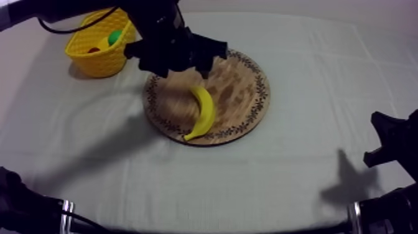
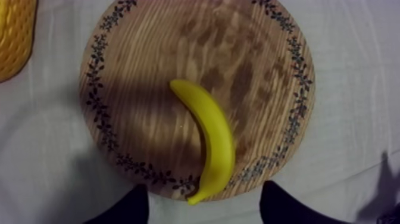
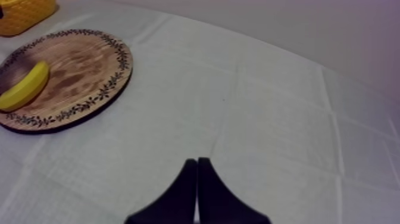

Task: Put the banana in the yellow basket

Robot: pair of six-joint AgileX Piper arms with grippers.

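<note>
Left hand (image 1: pixel 181 70), released, hovers over the banana (image 1: pixel 202 111) on the wooden board (image 1: pixel 239 93); grasp and transfer to the yellow basket (image 1: pixel 93 55) pending.

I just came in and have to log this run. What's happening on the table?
The left end effector hangs open above the wooden board, lined up over the banana but not gripping it. The banana lies flat on the board, not yet picked up. The yellow basket stands on the cloth beside the board, on the left arm's side. The right end effector is shut on nothing and sits over bare cloth away from the board.
</note>
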